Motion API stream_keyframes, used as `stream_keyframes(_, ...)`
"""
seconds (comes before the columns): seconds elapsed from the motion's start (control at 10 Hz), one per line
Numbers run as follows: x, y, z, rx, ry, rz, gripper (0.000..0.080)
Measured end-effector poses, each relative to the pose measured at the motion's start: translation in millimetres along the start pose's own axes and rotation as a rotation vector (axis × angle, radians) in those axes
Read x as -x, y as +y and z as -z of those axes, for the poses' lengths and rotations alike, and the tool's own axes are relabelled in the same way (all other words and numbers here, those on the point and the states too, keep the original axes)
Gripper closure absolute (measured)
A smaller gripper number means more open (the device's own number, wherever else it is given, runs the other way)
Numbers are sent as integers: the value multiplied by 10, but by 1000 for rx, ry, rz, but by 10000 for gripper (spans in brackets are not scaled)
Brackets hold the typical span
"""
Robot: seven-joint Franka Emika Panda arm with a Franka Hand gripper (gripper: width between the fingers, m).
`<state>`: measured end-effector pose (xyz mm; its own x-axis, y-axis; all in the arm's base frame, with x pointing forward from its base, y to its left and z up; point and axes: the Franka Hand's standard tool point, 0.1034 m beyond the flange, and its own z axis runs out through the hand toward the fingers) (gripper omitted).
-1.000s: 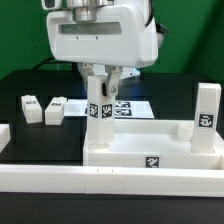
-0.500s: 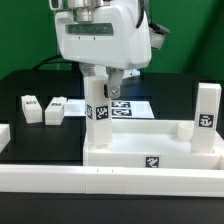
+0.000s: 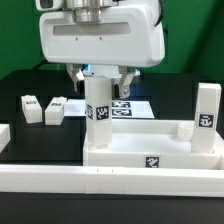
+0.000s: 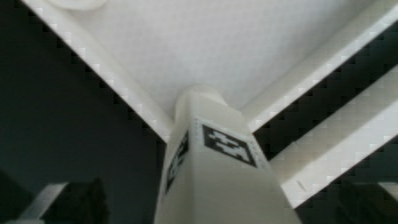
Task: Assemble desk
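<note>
gripper — jaws spread, straddling the first leg's top, not clamping | first leg upright in the tabletop's corner, exterior view's left | second leg upright, opposite corner | third leg, fourth leg — lying on table

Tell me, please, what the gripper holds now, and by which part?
Nothing is held. The gripper is open around the top of the upright leg, and its fingers appear clear of it.
</note>
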<state>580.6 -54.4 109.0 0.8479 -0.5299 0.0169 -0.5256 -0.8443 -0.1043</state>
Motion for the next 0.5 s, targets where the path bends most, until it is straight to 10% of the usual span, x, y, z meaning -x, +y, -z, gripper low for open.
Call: stream_keyframes(0.5,-62,-22,22,29,9,529,151)
